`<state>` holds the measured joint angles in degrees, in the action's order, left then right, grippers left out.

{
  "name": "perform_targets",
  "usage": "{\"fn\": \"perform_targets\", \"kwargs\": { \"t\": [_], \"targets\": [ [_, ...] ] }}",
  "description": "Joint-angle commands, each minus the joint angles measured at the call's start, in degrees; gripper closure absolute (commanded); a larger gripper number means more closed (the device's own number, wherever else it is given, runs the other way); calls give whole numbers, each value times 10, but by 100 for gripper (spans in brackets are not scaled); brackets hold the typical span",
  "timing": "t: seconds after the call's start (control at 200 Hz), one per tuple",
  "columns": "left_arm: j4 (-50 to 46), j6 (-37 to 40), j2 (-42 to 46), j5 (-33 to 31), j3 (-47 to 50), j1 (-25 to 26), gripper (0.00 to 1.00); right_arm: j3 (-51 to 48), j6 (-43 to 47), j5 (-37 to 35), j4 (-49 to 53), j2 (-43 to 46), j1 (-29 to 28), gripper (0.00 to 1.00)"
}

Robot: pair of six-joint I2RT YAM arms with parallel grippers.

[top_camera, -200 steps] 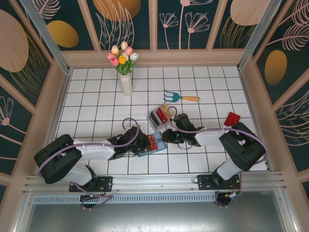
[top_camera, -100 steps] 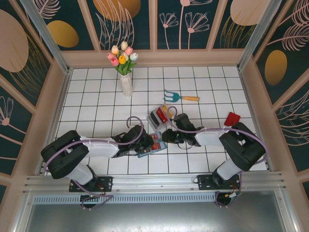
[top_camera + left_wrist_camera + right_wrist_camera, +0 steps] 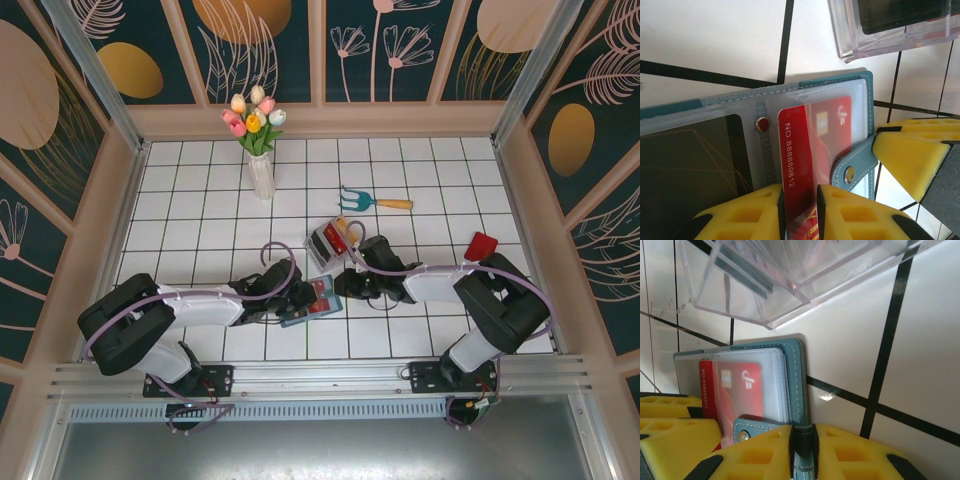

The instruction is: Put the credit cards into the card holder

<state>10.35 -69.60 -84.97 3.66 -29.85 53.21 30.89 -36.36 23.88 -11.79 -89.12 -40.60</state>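
Observation:
The teal card holder [image 3: 305, 312] lies open on the tiles between the two arms. A red credit card [image 3: 810, 145] sits partly under its clear pocket, the printed end sticking out. My left gripper [image 3: 800, 215] is opening around that exposed end. My right gripper [image 3: 802, 450] is shut on the card holder's teal edge [image 3: 799, 375], next to the snap strap [image 3: 747, 427]. The red card [image 3: 735, 390] shows through the pocket in the right wrist view. A dark card [image 3: 690, 170] fills the neighbouring pocket. From above, the left gripper [image 3: 297, 297] and right gripper [image 3: 345, 285] face each other across the holder.
A clear plastic tray [image 3: 328, 240] with red and yellow contents stands just behind the holder, close to both grippers [image 3: 890, 30]. Farther back are a white vase of tulips [image 3: 260, 170] and a toy garden fork [image 3: 375, 200]. A red object [image 3: 482, 245] lies at the right.
The left gripper has stayed in place and begun to open around the red card. The right arm has stayed put.

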Motion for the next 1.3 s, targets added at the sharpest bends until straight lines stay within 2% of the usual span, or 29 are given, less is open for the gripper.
{"fn": "perform_targets", "kwargs": {
  "t": [0.0, 0.115, 0.29, 0.45, 0.605, 0.751, 0.816, 1.006, 1.131, 1.206, 1.296],
  "targets": [
    [-16, 20, -19, 12, -18, 4, 73, 8, -5, 22, 18, -5, -6, 81],
    [26, 22, -37, 47, -29, 5, 65, 7, -6, 26, 20, -5, -8, 81],
    [28, 14, -50, 59, -44, 8, 57, 6, -11, 22, 27, -1, -10, 81],
    [40, 14, -50, 81, -46, 10, 52, 7, -13, 20, 30, 2, -11, 81],
    [13, 39, -49, 82, -59, 10, 50, 11, -14, 15, 34, 4, -11, 81],
    [-75, 42, -19, 9, -64, 10, 49, 16, -13, -42, 70, 31, -8, 80],
    [-105, 42, 5, -22, -59, 10, 44, 19, -7, -62, 86, 49, -2, 78],
    [-124, 45, 80, -74, -43, 10, 35, 59, 36, -77, 148, 97, 15, 66],
    [-150, 41, 124, -130, -37, 3, 29, 111, 79, -133, 213, 124, 14, 61],
    [-149, 49, 142, -132, -29, -23, 27, 151, 123, -166, 240, 123, 8, 58],
    [-124, 54, 153, -93, -12, -77, 27, 204, 176, -205, 273, 93, -5, 57]
  ]
}}
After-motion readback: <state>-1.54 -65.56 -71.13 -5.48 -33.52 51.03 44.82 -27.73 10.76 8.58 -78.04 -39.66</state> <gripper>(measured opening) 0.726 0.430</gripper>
